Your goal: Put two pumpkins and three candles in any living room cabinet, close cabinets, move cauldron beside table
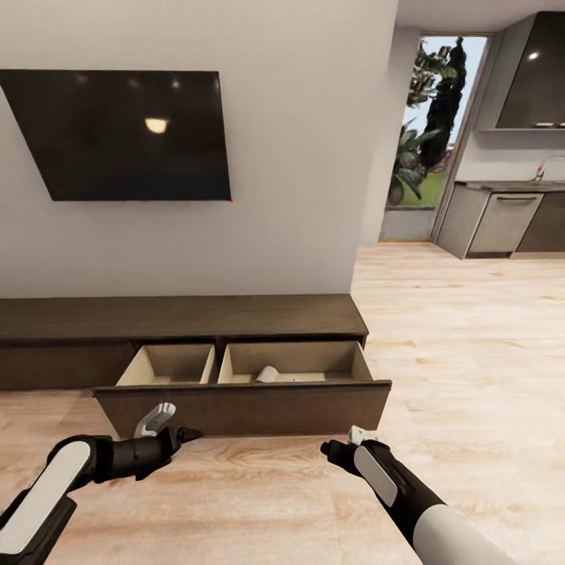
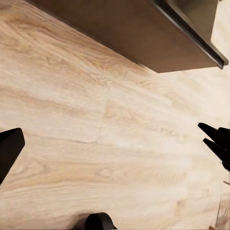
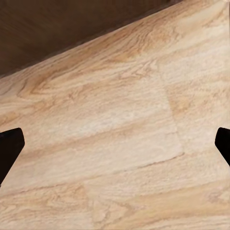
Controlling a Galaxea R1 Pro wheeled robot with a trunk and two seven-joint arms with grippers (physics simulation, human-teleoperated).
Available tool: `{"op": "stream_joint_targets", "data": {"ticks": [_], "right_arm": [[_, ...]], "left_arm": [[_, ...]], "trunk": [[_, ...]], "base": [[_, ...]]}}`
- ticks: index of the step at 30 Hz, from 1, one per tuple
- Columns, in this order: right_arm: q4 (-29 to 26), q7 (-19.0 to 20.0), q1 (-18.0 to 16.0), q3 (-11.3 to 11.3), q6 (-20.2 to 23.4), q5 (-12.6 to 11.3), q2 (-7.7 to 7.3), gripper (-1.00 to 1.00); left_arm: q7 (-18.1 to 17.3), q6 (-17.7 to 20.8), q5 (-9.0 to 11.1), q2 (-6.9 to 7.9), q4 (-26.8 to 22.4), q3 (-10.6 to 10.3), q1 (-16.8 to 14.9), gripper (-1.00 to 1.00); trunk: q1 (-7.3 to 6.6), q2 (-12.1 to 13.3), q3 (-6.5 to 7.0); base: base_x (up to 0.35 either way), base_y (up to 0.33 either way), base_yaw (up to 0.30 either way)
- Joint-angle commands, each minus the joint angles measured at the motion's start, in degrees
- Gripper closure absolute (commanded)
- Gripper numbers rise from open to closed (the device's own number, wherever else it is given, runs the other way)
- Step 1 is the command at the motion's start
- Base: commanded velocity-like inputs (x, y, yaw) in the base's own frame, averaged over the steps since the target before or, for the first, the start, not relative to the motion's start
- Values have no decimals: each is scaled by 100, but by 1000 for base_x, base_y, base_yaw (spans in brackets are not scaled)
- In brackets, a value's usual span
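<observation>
From the head view, the cabinet (image 1: 180, 318) runs long along the wall under the TV (image 1: 125, 133) with its drawer (image 1: 243, 408) pulled out toward the robot, and a pale candle (image 1: 268, 374) lies tipped on its side in the right-hand compartment. The left gripper (image 1: 188, 434) and right gripper (image 1: 329, 449) both hover empty, low before the drawer front, the left a little nearer it; a push straight ahead should shut it.

In the left wrist view the drawer front (image 2: 143, 33) crosses the far edge above bare plank floor (image 2: 96, 134), but I cannot tell that gripper's spread. In the right wrist view the fingertips (image 3: 9, 148) stand wide apart over the floor, grasping nothing, with the dark front (image 3: 57, 33) just ahead.
</observation>
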Motion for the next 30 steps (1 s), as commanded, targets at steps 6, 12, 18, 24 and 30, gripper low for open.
{"op": "stream_joint_targets", "data": {"ticks": [6, 12, 18, 24, 30], "right_arm": [[-2, -48, -4, 68, -211, -36, -5, -100], [-3, -56, -4, 84, -270, -33, -3, -100], [-9, -72, -4, 93, -278, -21, 17, -100], [-10, -77, -4, 102, -547, -4, 23, -100], [-10, -84, -4, 117, -741, 5, 23, -100]], "left_arm": [[87, -406, -896, -182, 294, -23, -42, -100], [89, -483, -1727, -450, 336, -28, -54, -100], [90, -496, -2322, -672, 338, -28, -57, -100], [90, -508, -2473, -718, 340, -35, -57, -100], [90, -648, -2937, -764, 473, -34, -57, -100]], "trunk": [[132, -245, -114], [264, -486, -221], [395, -726, -329], [527, -967, -437], [659, -1207, -545]], "base": [[0, 0, 0], [0, 0, 0], [0, 0, 0], [0, 0, 0], [0, 0, 0]]}}
